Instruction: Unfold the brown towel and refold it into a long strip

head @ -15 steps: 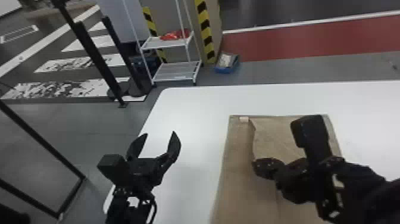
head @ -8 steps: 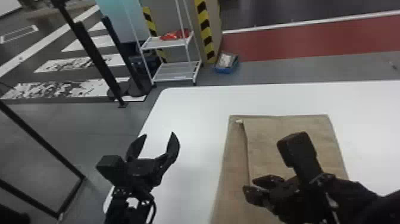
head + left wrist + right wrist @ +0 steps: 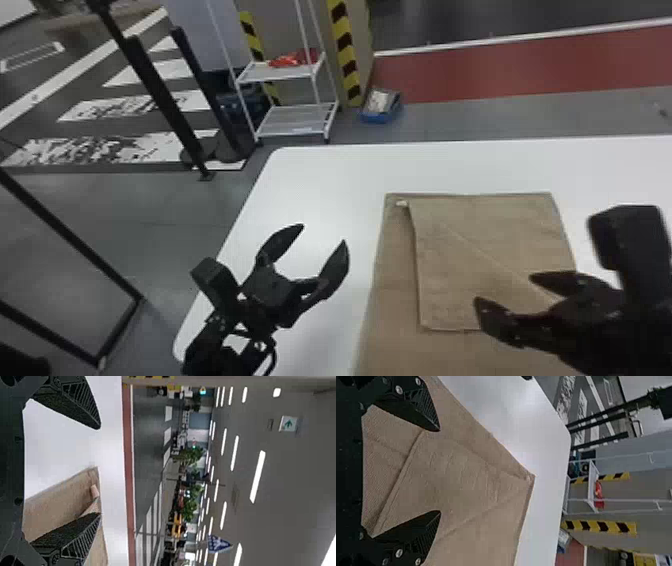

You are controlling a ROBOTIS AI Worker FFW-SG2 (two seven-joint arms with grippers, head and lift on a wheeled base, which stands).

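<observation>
Table: a broad white top (image 3: 340,175), by which the brown towel is supported.
Floor band: a long red strip (image 3: 500,70), seen beyond the table.
Brown towel: laid flat on the table (image 3: 490,250), with 1 smaller panel folded over a larger under-layer; at the far end the edges are nearly matched, while on the left and toward the robot the under-layer is left exposed. A slanting crease is seen across the panel.
Right claw: the right gripper (image 3: 504,287) is held over the towel, by the panel's near edge, its 2 fingers spread; whether the cloth is touched cannot be told.
Left claw: the left gripper (image 3: 324,234) is held over the table, left of the towel, its 2 fingers spread, with nothing between them.
Rack: a white frame (image 3: 280,72) is seen past the table, with a red item (image 3: 287,60) set on its upper shelf.
Box: a blue box (image 3: 382,117), placed on the floor near the rack.
Signs: a green arrow is borne on a white panel (image 3: 288,423); a blue and white sign (image 3: 218,544) is also seen.
Tag: a small pale label (image 3: 401,203) at the towel's far left corner, beside the panel's edge; any writing is too small to be read.
</observation>
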